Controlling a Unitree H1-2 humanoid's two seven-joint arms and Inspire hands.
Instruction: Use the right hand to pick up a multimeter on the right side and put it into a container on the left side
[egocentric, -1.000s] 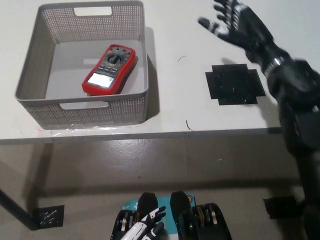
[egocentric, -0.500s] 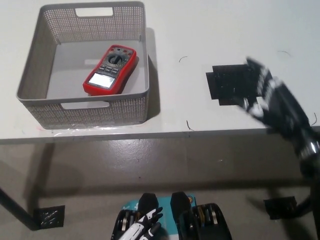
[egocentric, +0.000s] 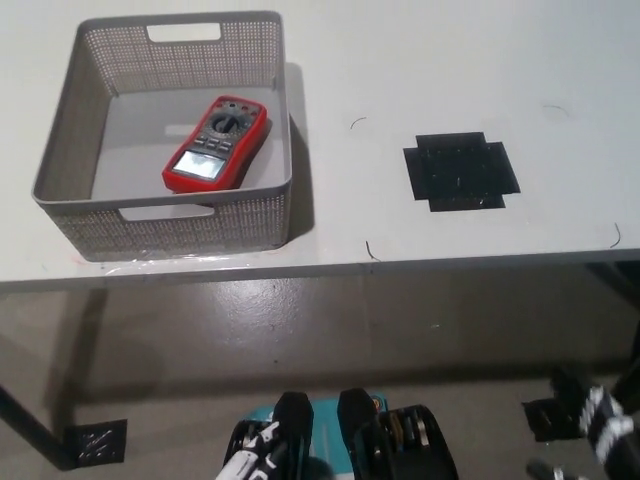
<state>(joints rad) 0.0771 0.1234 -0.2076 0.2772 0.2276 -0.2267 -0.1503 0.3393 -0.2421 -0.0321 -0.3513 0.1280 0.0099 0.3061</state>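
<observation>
A red multimeter (egocentric: 215, 143) with a grey face lies flat inside the grey perforated basket (egocentric: 180, 228) at the table's left. Nothing is touching it. My black right hand (egocentric: 602, 432) is low at the bottom right corner, below the table's front edge and far from the basket; it is blurred and partly cut off. Only a sliver of my white left hand (egocentric: 250, 462) shows at the bottom edge, resting low.
A black cross-shaped tape mark (egocentric: 460, 171) lies on the white table (egocentric: 420, 60) to the right of the basket. The table's front edge runs across the middle of the picture, with grey floor below it.
My right arm has swung down from above the tape mark, past the table edge, to the bottom right corner. The multimeter and basket stay put; the picture shifted slightly.
</observation>
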